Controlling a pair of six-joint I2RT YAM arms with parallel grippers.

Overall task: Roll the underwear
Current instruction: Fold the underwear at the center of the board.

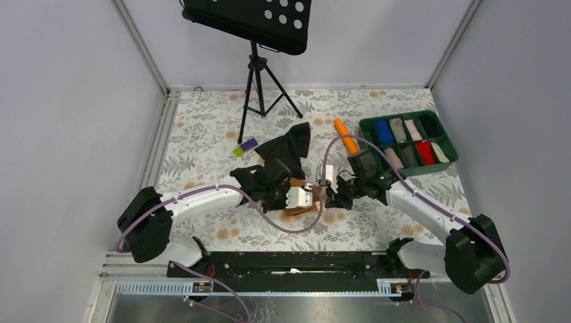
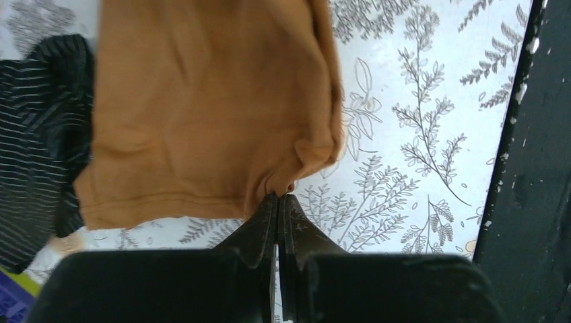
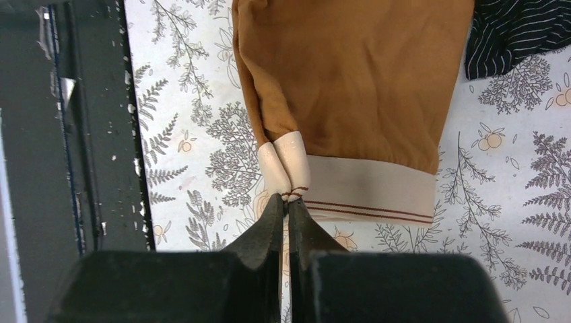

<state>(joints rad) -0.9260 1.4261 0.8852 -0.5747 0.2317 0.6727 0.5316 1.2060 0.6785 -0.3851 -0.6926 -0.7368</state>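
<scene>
**Now both near corners are pinched for the roll**

You have the caramel-brown soft fabric underwear lying flat on the flower-printed table, between the two arms. Your left fingers are pressed together with no gap, nipping a puckered corner of its hemmed brown edge. Your right fingers are closed just as tightly on the folded end of its pale beige waistband strip.

Both pinched corners sit on the side of the underwear nearest the black base rail. That looks like a deliberate hold: with the two ends of one side gripped, you can turn that edge over evenly and begin a straight roll. The rest of the cloth is spread out and free to follow.

A black pin-striped fabric garment touches the far side of the underwear, away from the rail. It could be dragged along if the roll travels that way. A bright orange rigid cylinder lies well beyond the underwear, clear of both grips.

As for writing, you get nothing to read. The waistband carries only two thin dark-red lines, and no brand or label shows on either garment.
</scene>
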